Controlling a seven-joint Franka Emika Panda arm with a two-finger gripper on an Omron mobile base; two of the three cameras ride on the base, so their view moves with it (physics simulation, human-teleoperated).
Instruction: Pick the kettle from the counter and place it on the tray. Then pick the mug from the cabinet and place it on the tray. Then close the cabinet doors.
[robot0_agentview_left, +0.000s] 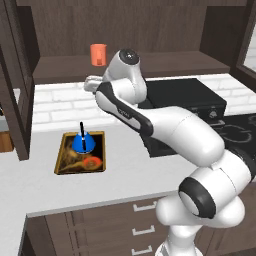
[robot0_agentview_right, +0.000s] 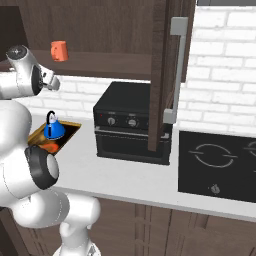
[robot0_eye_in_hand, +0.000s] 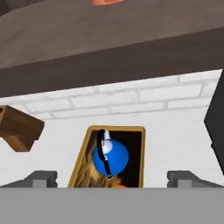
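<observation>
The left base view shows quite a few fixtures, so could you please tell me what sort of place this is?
It looks like a rendered kitchen. A black oven sits on a white counter beside a hob, a dark wooden cabinet hangs above a brick backsplash, and a blue kettle stands on a tray.

A kitchen: oven (robot0_agentview_right: 131, 127), hob (robot0_agentview_right: 217, 165), counter (robot0_agentview_left: 125, 175), wall cabinet (robot0_agentview_left: 125, 35).
</observation>
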